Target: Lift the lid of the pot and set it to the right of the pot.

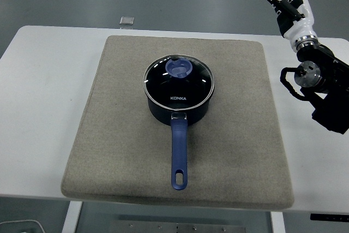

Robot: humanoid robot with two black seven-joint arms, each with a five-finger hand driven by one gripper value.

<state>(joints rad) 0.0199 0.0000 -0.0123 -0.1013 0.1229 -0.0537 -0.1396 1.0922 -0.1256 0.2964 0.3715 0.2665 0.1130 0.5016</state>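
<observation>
While the lid (179, 75) covers the pot (178, 105), the robot hand (290, 7) hangs empty, fingers spread.

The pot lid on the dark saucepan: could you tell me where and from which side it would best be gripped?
Probably by the blue knob at the centre of the pot lid, coming straight down from above. The lid lies flat and seated in the pot, so its rim offers little purchase, while the knob stands proud. The right robot hand, open beyond the table's far right corner, is nearest.
</observation>
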